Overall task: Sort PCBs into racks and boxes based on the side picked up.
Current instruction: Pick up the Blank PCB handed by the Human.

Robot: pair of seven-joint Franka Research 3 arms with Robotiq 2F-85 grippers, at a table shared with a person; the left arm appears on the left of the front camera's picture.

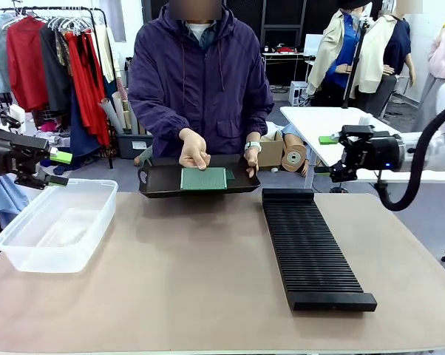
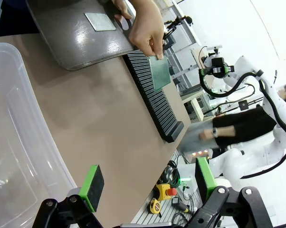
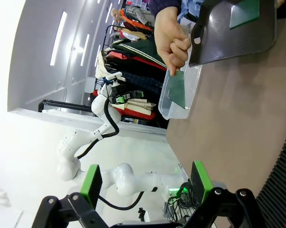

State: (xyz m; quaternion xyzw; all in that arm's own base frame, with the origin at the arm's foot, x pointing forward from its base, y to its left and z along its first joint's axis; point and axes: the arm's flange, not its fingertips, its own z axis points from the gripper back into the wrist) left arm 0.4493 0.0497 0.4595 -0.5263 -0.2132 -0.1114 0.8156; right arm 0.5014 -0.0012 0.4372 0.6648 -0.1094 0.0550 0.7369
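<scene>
A hand (image 1: 195,151) holds a PCB (image 1: 204,178) upright before the tray (image 1: 154,182), long edge crosswise, roughly midway between left gripper (image 1: 58,168) and right gripper (image 1: 326,155), both gaping empty.

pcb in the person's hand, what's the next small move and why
Probably bring either the left end effector or the right end effector in toward the PCB that the hand holds upright at the near edge of the tray. Both stand open and well away from it, with nothing gripped.
</scene>
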